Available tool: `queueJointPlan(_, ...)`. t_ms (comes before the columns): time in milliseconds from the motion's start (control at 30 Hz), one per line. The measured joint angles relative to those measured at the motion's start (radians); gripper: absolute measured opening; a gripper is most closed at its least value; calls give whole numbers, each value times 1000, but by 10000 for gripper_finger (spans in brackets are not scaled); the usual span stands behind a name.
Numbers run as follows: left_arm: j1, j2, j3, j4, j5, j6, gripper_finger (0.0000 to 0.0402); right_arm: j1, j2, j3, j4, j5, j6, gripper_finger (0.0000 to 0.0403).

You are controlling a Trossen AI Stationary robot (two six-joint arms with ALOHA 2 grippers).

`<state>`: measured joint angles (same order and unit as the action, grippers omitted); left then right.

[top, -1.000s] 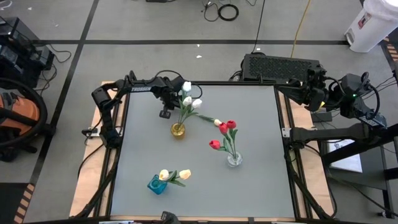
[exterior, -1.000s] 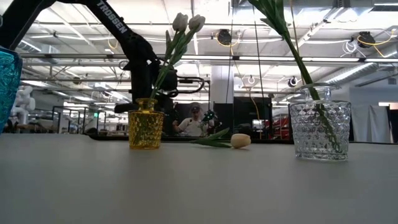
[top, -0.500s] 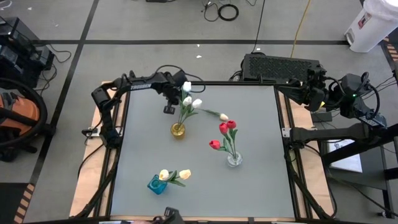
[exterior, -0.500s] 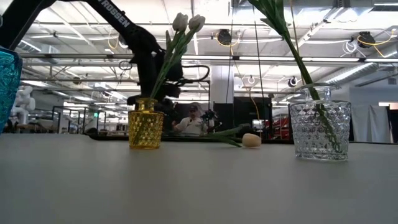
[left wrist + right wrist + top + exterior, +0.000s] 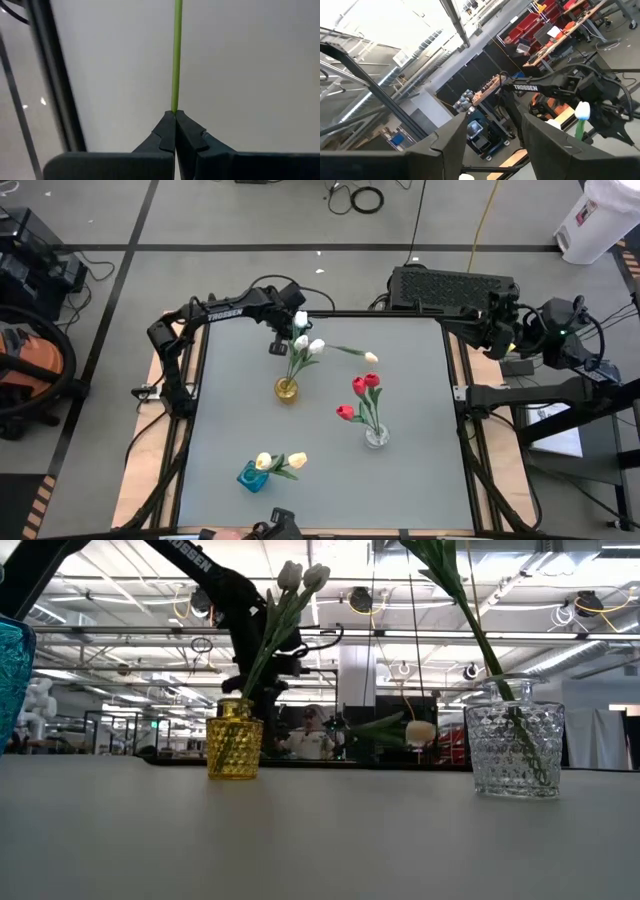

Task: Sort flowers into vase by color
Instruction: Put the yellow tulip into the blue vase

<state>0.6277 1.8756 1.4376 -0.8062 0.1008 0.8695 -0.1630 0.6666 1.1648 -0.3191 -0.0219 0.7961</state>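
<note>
grey floor (image 5: pixel 250 220), orange vacuum (image 5: pixel 30 370), red bins (image 5: pixel 560 12)

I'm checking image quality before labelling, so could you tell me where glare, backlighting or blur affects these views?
Low view: bright ceiling lights backlight the yellow vase and clear vase, leaving the arm dark. Left wrist view: the left end effector and green stem are sharp, while the frame bars at the table's edge are blurred. Right wrist view: the upper corner is washed out by glare.

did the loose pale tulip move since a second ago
Yes. The pale tulip, pinched at its stem by the left gripper, has risen off the table and shifted toward the far edge, farther from the clear vase, level with its middle in the low view.
</note>
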Motion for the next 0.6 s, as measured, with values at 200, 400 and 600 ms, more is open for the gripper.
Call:
queueJointPlan(200,2,-1,59,-17,0,0,0,0,35,0,-1,-3,-1,183)
queueJointPlan(400,21,-7,94,-44,-1,1,0,0,61,0,-1,-4,-31,183)
queueJointPlan(600,73,-22,131,-74,-9,1,0,0,80,0,-1,-4,-49,183)
